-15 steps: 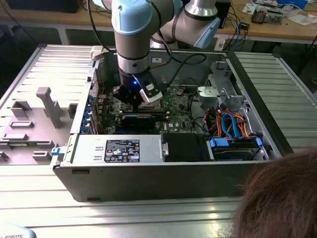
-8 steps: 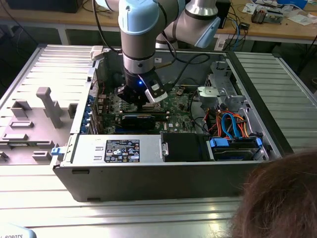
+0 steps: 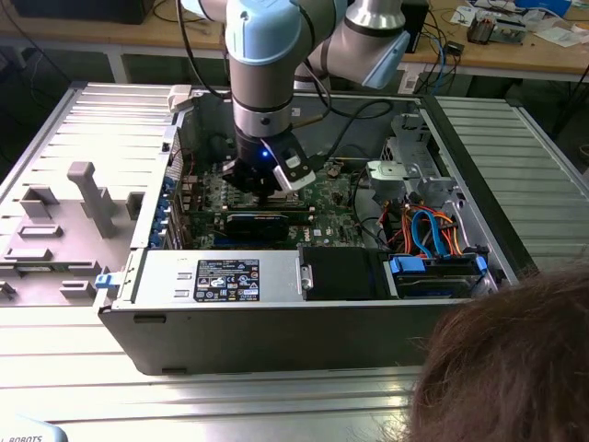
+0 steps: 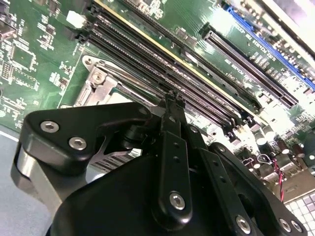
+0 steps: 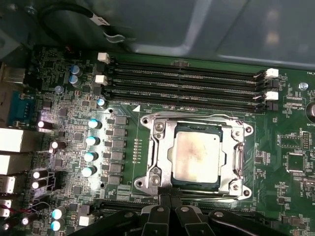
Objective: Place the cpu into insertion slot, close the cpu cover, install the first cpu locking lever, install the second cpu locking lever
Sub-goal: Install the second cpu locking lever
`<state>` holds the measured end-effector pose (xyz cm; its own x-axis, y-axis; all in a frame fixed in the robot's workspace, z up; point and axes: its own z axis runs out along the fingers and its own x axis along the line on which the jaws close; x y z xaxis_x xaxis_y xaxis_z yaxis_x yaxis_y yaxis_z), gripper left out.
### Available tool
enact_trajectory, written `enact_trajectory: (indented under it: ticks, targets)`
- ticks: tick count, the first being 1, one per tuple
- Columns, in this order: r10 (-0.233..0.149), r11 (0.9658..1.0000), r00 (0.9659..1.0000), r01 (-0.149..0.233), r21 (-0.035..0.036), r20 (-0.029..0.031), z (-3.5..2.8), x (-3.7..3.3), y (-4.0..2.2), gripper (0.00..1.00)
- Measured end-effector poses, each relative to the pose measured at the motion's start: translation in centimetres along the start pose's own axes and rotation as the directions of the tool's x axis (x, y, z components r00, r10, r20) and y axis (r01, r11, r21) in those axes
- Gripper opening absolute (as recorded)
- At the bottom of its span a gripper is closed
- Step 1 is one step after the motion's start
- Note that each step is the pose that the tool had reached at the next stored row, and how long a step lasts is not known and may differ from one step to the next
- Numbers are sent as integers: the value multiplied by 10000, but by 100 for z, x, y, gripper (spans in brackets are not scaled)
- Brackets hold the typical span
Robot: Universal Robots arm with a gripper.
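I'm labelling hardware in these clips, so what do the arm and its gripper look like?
The arm has light blue joint caps and silver-grey tube segments, with a black cable trailing off it and a small blue light near the wrist. The gripper is black, built of flat linkage bars held by silver screws.

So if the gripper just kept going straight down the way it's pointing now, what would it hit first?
Most likely the near edge of the cpu cover, where the gripper tips sit just at the frame's rim in the first wrist view. The cpu lies beyond that edge. Depth is unclear, so it may already be touching.
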<state>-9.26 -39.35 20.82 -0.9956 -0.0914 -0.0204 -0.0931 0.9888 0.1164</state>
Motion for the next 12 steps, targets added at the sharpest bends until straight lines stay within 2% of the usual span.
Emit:
enact_trajectory:
  ticks: [12]
  targets:
    - [-1, 10000, 10000, 1, 70, -6, 1, -103, -10, 11]
